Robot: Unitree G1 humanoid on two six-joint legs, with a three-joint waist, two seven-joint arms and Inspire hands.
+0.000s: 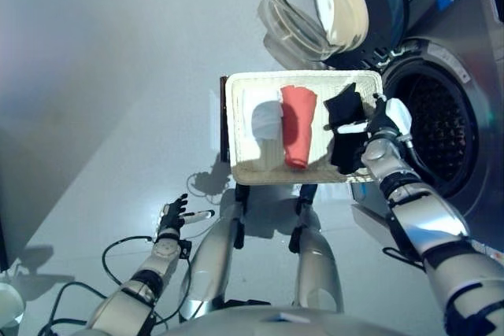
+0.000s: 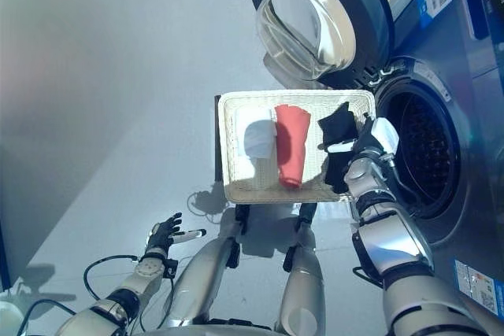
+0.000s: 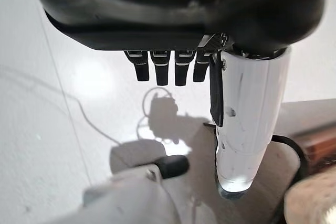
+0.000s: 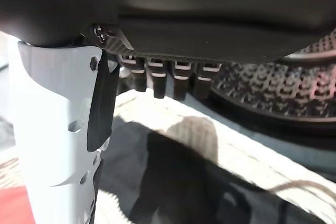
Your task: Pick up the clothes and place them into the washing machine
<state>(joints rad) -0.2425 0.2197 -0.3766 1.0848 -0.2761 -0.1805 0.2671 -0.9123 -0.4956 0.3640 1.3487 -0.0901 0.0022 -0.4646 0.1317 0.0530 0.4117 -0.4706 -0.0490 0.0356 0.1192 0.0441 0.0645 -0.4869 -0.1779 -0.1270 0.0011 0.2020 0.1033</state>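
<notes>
A shallow wicker basket (image 1: 304,76) holds a white cloth (image 1: 266,120), a red cloth (image 1: 298,127) and a black cloth (image 1: 344,108) side by side. My right hand (image 1: 386,120) hovers over the basket's right end, just above the black cloth, between the basket and the washing machine drum (image 1: 438,133). In the right wrist view its fingers (image 4: 157,80) are straight, its white-covered thumb (image 4: 52,129) reaches over the black cloth (image 4: 173,182), and it holds nothing. My left hand (image 1: 171,216) hangs open and empty low at the left, above the floor.
The washing machine's round glass door (image 1: 315,5) stands open above the basket's far edge. The drum opening lies directly right of the basket. A dark brown box (image 1: 224,125) shows along the basket's left side. Pale floor spreads to the left.
</notes>
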